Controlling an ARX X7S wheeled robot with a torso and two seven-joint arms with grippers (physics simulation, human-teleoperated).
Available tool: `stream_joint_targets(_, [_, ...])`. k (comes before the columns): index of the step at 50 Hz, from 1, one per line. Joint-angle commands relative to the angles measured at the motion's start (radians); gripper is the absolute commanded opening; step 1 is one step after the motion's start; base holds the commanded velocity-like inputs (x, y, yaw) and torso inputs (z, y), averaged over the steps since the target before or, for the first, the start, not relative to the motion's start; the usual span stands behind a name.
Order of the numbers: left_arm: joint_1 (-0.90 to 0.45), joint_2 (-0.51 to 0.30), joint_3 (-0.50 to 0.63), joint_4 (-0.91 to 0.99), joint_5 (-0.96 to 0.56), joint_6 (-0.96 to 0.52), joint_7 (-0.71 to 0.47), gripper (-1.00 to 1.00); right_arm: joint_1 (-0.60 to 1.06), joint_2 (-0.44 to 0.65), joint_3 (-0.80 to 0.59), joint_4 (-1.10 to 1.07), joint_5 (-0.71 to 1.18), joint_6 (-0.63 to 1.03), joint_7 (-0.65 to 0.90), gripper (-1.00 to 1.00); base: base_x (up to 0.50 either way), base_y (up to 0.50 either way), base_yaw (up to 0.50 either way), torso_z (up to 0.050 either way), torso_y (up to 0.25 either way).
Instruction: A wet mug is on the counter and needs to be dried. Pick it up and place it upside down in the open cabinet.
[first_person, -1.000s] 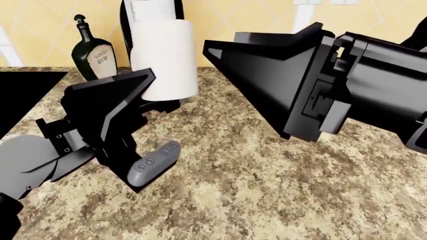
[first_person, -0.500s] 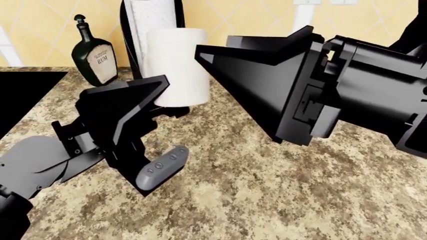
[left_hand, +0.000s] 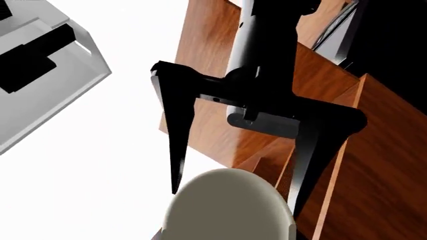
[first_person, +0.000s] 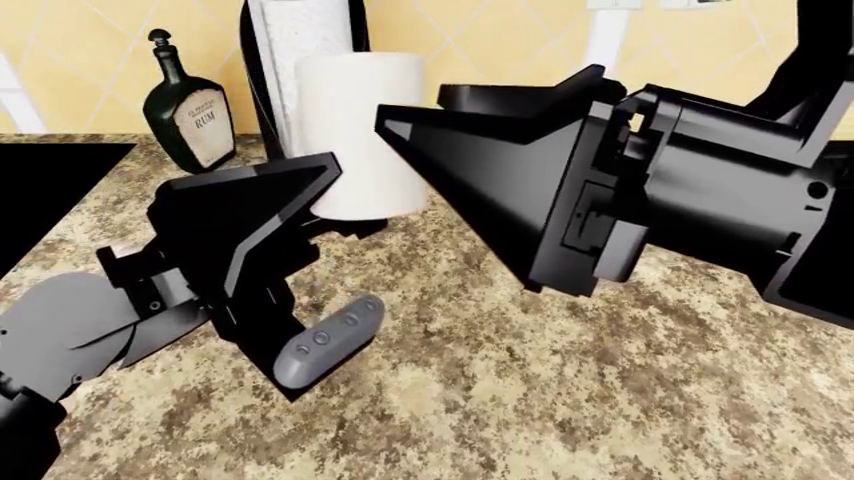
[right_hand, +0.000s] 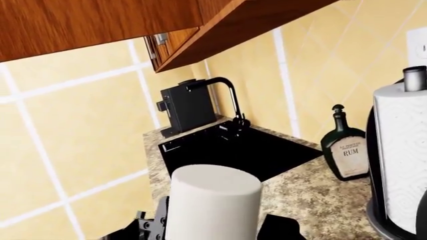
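The white mug is held up over the granite counter, in front of the paper-towel roll. My left gripper is shut on its lower part, which is hidden behind the gripper's black housing. The mug fills the near part of the left wrist view. There my right gripper is open, one black finger on each side of the mug's far end. In the right wrist view the mug stands right in front, flat closed end up. Its handle is not in view.
The paper-towel roll in its black holder and a rum bottle stand at the back wall. The black sink is at the left. A wooden wall cabinet hangs overhead. A coffee machine and faucet are beyond.
My left gripper has carried the mug to the right and slightly down. My right gripper has moved left, closing in around the mug.
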Motion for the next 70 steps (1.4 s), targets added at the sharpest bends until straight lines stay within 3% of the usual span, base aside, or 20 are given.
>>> stream_joint_targets(1, [-0.003, 0.001, -0.011, 0.019, -0.020, 0.010, 0.007, -1.00, -0.011, -0.012, -0.007, 0.006, -0.020, -0.003, -0.017, 1.00, 0.00, 0.00, 0.00, 0.000, 0.000])
stream_joint_targets(29, [0.002, 0.016, 0.001, 0.054, -0.030, 0.015, 0.026, -1.00, -0.024, -0.062, -0.035, 0.022, -0.093, -0.012, -0.063, 1.00, 0.00, 0.00, 0.00, 0.000, 0.000])
stream_joint_targets(30, [0.001, 0.016, 0.001, 0.054, -0.031, 0.016, 0.027, -1.00, -0.026, -0.063, -0.036, 0.021, -0.100, -0.015, -0.060, -1.00, 0.00, 0.00, 0.00, 0.000, 0.000])
stream_joint_targets(48, [0.005, 0.011, 0.006, 0.054, -0.058, 0.027, 0.043, -1.00, -0.018, -0.057, -0.064, -0.001, -0.127, -0.010, -0.005, -1.00, 0.00, 0.00, 0.00, 0.001, 0.001])
stream_joint_targets(49, [0.006, 0.009, 0.005, 0.057, -0.074, 0.035, 0.046, 1.00, -0.017, -0.057, -0.065, 0.000, -0.128, -0.011, -0.003, -1.00, 0.00, 0.00, 0.00, 0.000, 0.000])
stream_joint_targets(70, [0.005, -0.020, 0.052, 0.050, -0.085, 0.116, 0.042, 1.00, 0.064, -0.014, -0.032, 0.044, -0.110, -0.023, 0.023, -1.00, 0.00, 0.00, 0.00, 0.000, 0.000])
